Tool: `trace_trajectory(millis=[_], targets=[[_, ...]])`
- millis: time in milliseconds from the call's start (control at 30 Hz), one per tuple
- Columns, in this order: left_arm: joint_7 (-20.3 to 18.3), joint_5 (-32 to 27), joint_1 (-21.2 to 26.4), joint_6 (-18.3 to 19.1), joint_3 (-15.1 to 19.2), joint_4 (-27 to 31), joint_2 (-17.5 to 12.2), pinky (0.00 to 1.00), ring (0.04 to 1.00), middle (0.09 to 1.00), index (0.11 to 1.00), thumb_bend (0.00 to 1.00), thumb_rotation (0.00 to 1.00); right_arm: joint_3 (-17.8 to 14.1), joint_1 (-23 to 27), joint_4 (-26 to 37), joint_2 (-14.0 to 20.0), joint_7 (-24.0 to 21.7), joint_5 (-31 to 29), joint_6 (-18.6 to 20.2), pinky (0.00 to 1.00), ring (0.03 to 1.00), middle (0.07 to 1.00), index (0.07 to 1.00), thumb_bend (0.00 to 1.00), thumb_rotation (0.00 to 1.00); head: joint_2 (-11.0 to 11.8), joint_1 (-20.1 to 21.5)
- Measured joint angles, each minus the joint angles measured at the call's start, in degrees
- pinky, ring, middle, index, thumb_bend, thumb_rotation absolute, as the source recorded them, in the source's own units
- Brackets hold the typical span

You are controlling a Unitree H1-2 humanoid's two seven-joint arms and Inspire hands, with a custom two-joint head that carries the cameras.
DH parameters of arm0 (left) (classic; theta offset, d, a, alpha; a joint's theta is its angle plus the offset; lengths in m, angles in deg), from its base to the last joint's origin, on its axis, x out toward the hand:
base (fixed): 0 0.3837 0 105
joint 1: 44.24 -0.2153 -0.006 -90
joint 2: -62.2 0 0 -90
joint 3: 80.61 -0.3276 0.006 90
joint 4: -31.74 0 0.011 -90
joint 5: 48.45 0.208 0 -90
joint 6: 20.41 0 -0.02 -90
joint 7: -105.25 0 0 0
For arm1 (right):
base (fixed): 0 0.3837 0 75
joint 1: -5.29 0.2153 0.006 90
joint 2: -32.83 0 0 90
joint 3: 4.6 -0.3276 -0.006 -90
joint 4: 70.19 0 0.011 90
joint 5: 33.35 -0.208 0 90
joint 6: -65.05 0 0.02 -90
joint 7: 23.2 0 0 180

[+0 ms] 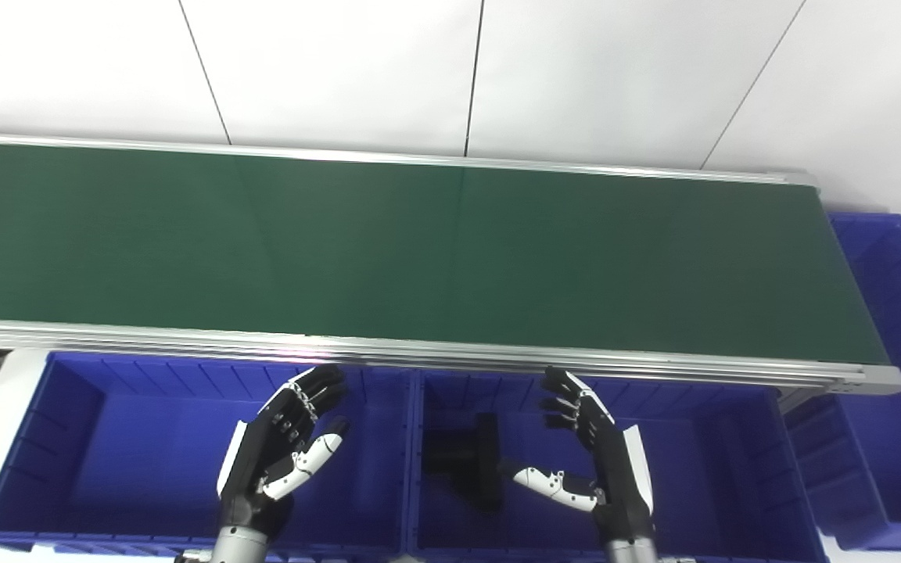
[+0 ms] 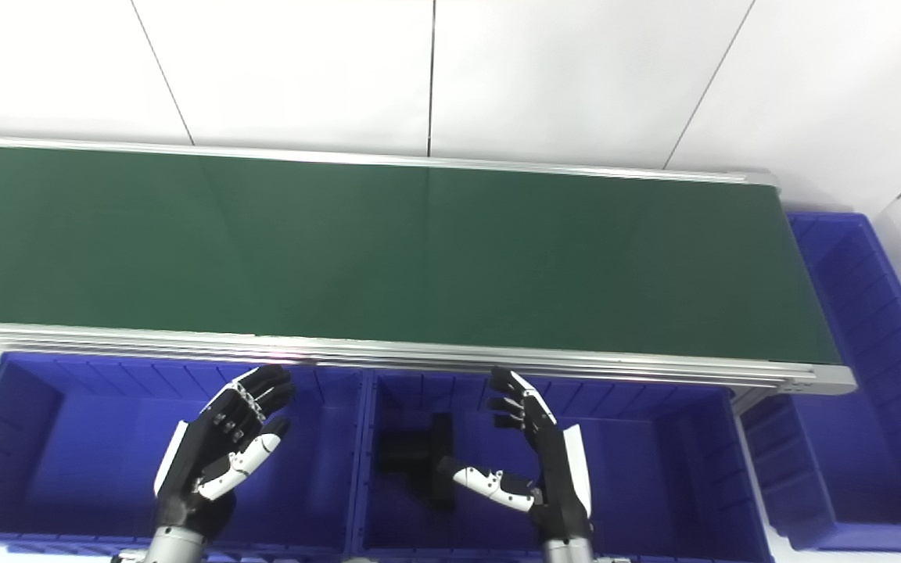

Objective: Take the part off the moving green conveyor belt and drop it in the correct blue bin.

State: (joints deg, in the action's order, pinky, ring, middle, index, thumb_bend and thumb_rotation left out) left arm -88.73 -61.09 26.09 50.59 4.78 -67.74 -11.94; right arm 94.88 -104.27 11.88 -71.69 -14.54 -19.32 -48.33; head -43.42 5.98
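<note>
black part (image 1: 466, 461) with a round flange lies on the floor of the middle blue bin (image 1: 701, 500), off the green belt (image 1: 419, 250), looking stiff, hard plastic or metal, probably light; best grasped across the flange or the stubby body. right hand (image 1: 591, 453) hovers just beside it with fingers spread, empty, thumb toward it; left hand (image 1: 282, 450) hangs spread and empty over the left bin (image 1: 91, 438).

left hand (image 1: 282, 453): fingers spread, empty | right hand (image 1: 595, 453): fingers spread, apparently empty | palms facing inward
</note>
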Motion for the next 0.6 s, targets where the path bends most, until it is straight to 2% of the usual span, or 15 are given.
trace_trajectory(millis=[600], targets=[[0.0, 0.0, 0.1, -0.2, 0.1, -0.3, 0.0, 0.84, 0.761, 0.777, 0.741, 0.47, 0.0, 0.0, 0.2, 0.0, 0.1, -0.1, 0.0, 0.0, 0.66, 0.742, 0.806, 0.829, 0.65, 0.07, -0.4, 0.0]])
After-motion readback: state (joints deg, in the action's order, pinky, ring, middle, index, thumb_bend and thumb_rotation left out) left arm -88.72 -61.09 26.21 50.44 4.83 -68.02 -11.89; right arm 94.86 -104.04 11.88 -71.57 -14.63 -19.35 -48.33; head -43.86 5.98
